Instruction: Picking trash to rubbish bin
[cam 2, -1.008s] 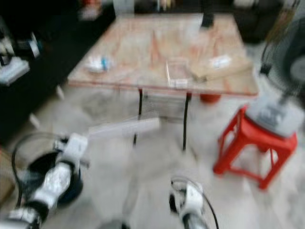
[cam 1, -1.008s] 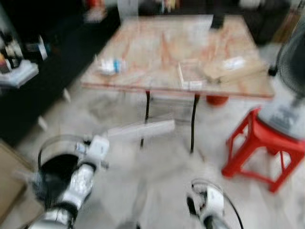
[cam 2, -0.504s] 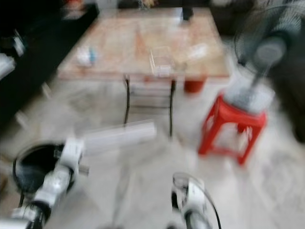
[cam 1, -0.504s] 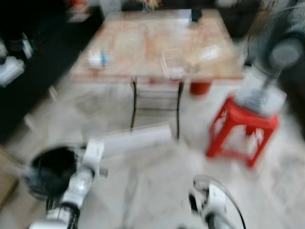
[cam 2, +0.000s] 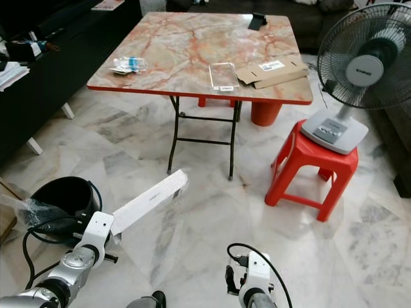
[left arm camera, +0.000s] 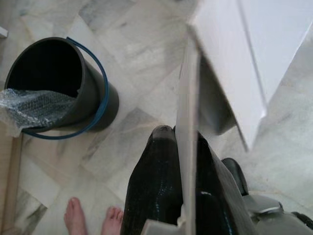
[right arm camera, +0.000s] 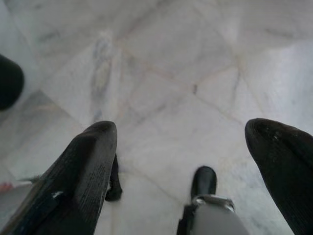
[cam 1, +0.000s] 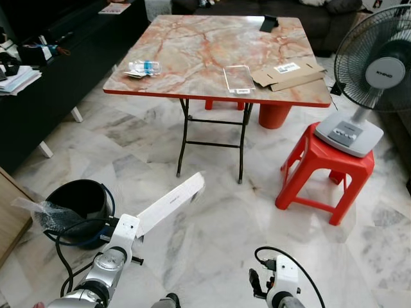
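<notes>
Right now my left gripper (left arm camera: 178,147) is clamped on a long white cardboard box (cam 1: 170,203), its two black fingers pinching a thin flap of the box between them in the left wrist view. From the head camera the box juts forward and up from the gripper over the grey-veined marble floor (cam 1: 212,218). Just to the left of that arm stands the black rubbish bin (cam 1: 78,204) with a blue handle, a crumpled clear plastic bag (left arm camera: 34,106) draped over its rim; the box is near the bin but not in it. Someone's bare toes (left arm camera: 73,215) show on the floor beside the bin in the left wrist view. My right gripper (right arm camera: 186,161) hangs low with its fingers spread wide, nothing between them. Ahead is a folding table (cam 1: 192,58) with a marble-pattern top, carrying a plastic bottle (cam 1: 144,66), a clear flat container (cam 1: 238,78) and flattened brown cardboard (cam 1: 288,74). To the right a standing fan (cam 1: 372,70) sits on a red plastic stool (cam 1: 324,170).
</notes>
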Robot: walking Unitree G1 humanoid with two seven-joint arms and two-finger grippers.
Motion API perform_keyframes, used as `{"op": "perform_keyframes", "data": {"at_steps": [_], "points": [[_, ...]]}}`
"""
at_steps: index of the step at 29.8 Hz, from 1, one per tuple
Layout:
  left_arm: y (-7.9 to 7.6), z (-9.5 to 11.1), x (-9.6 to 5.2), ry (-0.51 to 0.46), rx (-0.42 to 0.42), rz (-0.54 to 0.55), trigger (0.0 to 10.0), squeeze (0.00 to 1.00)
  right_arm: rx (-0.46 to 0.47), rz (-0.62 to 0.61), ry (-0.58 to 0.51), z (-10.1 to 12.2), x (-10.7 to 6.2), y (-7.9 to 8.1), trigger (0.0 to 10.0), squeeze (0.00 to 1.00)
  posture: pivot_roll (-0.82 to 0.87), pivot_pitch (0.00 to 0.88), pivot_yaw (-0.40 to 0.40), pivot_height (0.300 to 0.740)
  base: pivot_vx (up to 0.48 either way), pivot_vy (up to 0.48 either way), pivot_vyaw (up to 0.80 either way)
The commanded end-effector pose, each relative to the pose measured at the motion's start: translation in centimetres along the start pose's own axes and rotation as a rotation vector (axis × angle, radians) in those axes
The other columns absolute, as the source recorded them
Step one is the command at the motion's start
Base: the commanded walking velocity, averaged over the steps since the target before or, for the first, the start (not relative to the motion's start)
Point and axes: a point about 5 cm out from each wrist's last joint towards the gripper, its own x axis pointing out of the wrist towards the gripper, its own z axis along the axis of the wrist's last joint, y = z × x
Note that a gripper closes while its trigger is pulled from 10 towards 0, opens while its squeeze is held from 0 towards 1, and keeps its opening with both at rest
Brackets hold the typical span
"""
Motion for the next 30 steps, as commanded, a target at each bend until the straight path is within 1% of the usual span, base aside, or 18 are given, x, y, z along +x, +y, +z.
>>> {"op": "perform_keyframes", "data": {"at_steps": [1,5,6,9,10,11,13,17,19,24,30], "points": [[0.3,-0.6,-0.1,0.025,-0.033,0.014,10.0,0.00,-0.005,-0.004,0.018,-0.3,-0.1,0.0,10.0,0.00,0.11,0.114,0.019,0.740,0.000,0.000,0.00],[0.0,-1.3,-0.2,0.057,-0.034,-0.003,10.0,0.00,-0.001,-0.003,0.015,-0.2,0.0,0.1,10.0,0.00,0.11,0.118,0.019,0.740,0.000,0.000,0.00],[-0.2,-1.6,-0.3,0.075,-0.020,-0.013,10.0,0.00,-0.001,0.000,0.015,-0.2,0.0,0.2,10.0,0.00,0.11,0.118,0.019,0.740,0.000,0.000,0.00],[-0.5,-3.4,-0.8,0.159,0.073,-0.040,10.0,0.00,-0.006,0.004,0.021,-0.2,0.0,0.3,10.0,0.00,0.12,0.118,0.015,0.740,0.000,0.000,0.00],[-0.5,-3.9,-0.9,0.186,0.085,-0.042,10.0,0.00,-0.010,0.005,0.025,-0.3,0.0,0.3,10.0,0.00,0.12,0.118,0.015,0.740,0.000,0.000,0.00],[-0.6,-4.4,-1.1,0.204,0.081,-0.041,10.0,0.00,-0.017,0.006,0.030,-0.3,0.0,0.3,10.0,0.00,0.11,0.117,0.014,0.740,0.000,0.000,0.00],[-0.6,-4.4,-1.1,0.205,0.077,-0.041,10.0,0.00,-0.019,0.007,0.031,-0.3,0.0,0.3,10.0,0.00,0.11,0.117,0.014,0.740,0.000,0.000,0.00],[-1.0,-4.9,-1.2,0.208,0.094,-0.057,10.0,0.00,-0.024,0.007,0.033,-0.3,0.0,0.2,10.0,0.00,0.11,0.117,0.013,0.740,0.000,0.000,0.00],[-1.2,-5.3,-1.4,0.219,0.088,-0.066,10.0,0.00,-0.028,0.007,0.035,-0.4,0.0,0.2,10.0,0.00,0.11,0.116,0.013,0.740,0.000,0.000,0.00],[-1.4,-5.7,-1.5,0.232,0.078,-0.070,10.0,0.00,-0.045,0.010,0.040,-0.5,0.0,0.2,10.0,0.00,0.11,0.117,0.014,0.740,0.000,0.000,0.00],[-1.2,-5.9,-1.7,0.235,0.052,-0.051,10.0,0.00,-0.050,0.002,0.043,-0.6,-0.1,0.1,10.0,0.00,0.11,0.114,0.017,0.740,0.000,0.000,0.73]]}}
